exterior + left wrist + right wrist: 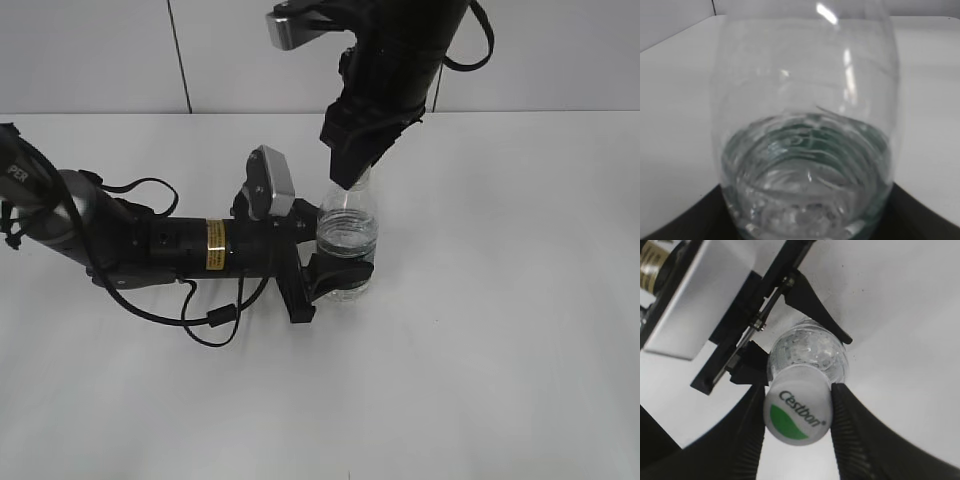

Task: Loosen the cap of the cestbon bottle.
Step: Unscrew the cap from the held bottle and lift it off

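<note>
Now | cestbon bottle: upright, part-filled with water | cap: on

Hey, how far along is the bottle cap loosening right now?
Done: left gripper clamps the small clear plastic water bottle upright on the table. In hand: right gripper fingers sit against the round white cap with green mark. Left: the twist; no loosening shows yet.

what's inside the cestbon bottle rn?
Clear water fills the lower part of the cestbon bottle; the upper part looks empty. The left gripper covers the lower body, but the base shows below it. The neck is behind the right gripper, which pinches the cap.
</note>
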